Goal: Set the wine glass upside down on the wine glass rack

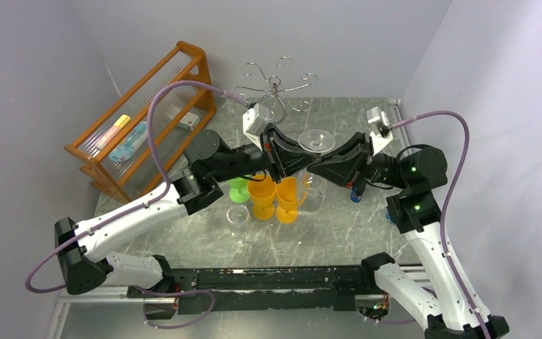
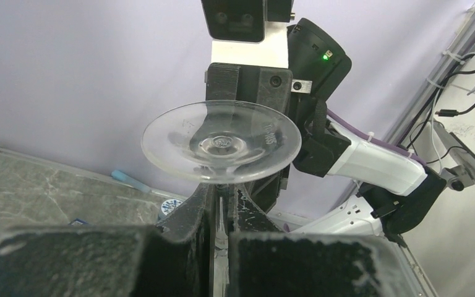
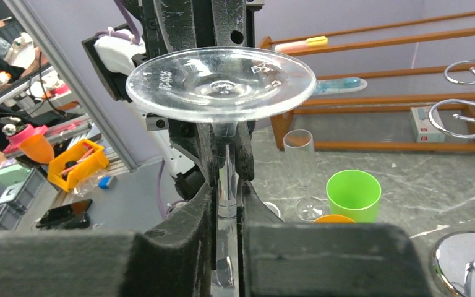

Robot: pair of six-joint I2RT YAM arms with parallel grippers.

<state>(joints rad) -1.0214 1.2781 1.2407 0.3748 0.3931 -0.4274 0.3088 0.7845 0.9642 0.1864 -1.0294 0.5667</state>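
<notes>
The clear wine glass is held upside down above the table, its round foot (image 1: 317,140) on top. My left gripper (image 1: 298,164) comes in from the left and my right gripper (image 1: 319,168) from the right; both are shut on the stem. In the left wrist view the foot (image 2: 221,148) sits just above my left gripper (image 2: 222,201). In the right wrist view the stem (image 3: 226,185) runs between my right gripper's fingers (image 3: 226,207). The bowl is mostly in view below the fingers in the top external view. The chrome wine glass rack (image 1: 276,83) stands behind, at the back of the table.
An orange wooden shelf (image 1: 141,120) stands at the back left. Two orange cups (image 1: 261,198), a green cup (image 1: 238,189) and a clear glass (image 1: 238,215) stand below the grippers. The right wrist view shows a flute (image 3: 300,167), the green cup (image 3: 353,195) and the rack's base (image 3: 464,266).
</notes>
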